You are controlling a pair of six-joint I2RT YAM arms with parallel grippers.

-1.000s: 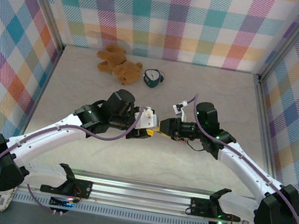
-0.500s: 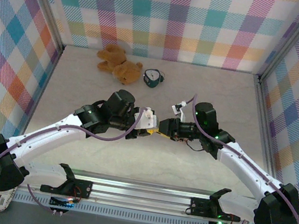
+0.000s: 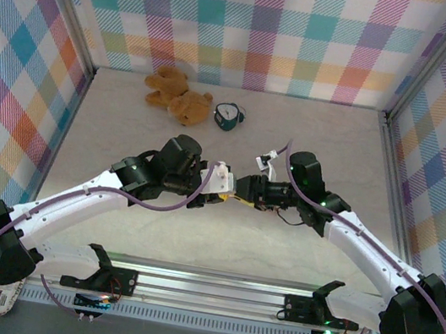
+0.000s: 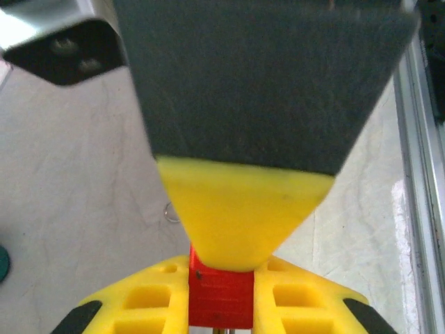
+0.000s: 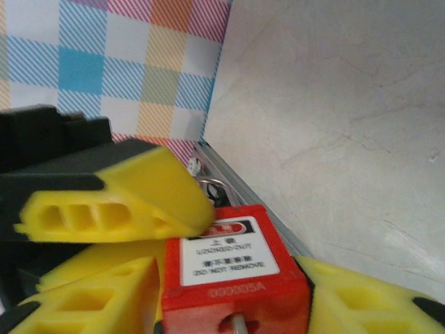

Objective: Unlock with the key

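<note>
A red padlock with a white label hangs above the table where the two arms meet. My right gripper is opening around its narrow sides, yellow fingers on either flank. The keyhole end faces the right wrist camera, and a slim grey key shaft sticks out of it; its head is cut off by the frame. My left gripper is shut on the same padlock from the shackle end, one of its fingers pressing on the label face. From above, the left gripper and right gripper touch tip to tip.
A brown teddy bear and a small teal alarm clock lie at the back of the table. A thin metal ring lies on the tabletop below the grippers. Plaid walls and aluminium rails close in the sides.
Both grippers, still joined at the padlock, have stayed in place. The left gripper has closed further and the right one is opening.
</note>
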